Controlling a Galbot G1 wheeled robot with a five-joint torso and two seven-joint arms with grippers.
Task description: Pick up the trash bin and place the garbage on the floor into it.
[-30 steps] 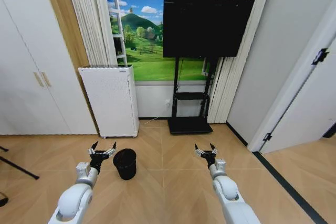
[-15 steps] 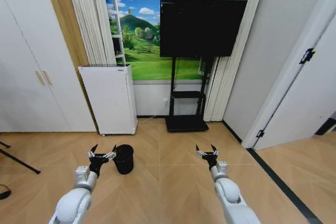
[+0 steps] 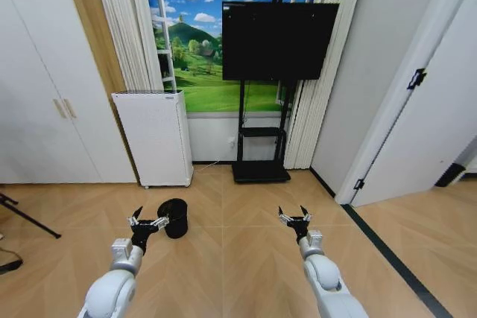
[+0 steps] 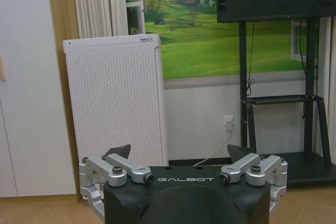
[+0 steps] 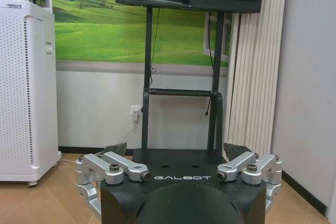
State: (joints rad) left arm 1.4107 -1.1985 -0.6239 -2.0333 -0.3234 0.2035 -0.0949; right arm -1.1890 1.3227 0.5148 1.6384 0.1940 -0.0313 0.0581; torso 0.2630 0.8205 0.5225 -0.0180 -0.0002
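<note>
The trash bin (image 3: 174,218) is a small black round basket standing on the wooden floor in front of the white appliance. My left gripper (image 3: 147,219) hangs open just left of the bin, fingertips spread and empty. In the left wrist view that gripper (image 4: 181,153) faces the appliance with nothing between its fingers. My right gripper (image 3: 293,215) is held open over bare floor well to the right of the bin; the right wrist view has it (image 5: 176,149) empty and pointed at the TV stand. The garbage is out of view.
A tall white appliance (image 3: 154,138) stands against the wall behind the bin. A TV on a black stand (image 3: 261,173) is to its right. White cabinet doors (image 3: 37,102) line the left, a white door (image 3: 417,124) the right. A black tripod leg (image 3: 30,221) crosses the floor at far left.
The whole picture has shifted as the camera pulled back and turned: the bin and the room look smaller and farther. Both grippers keep their open pose.
</note>
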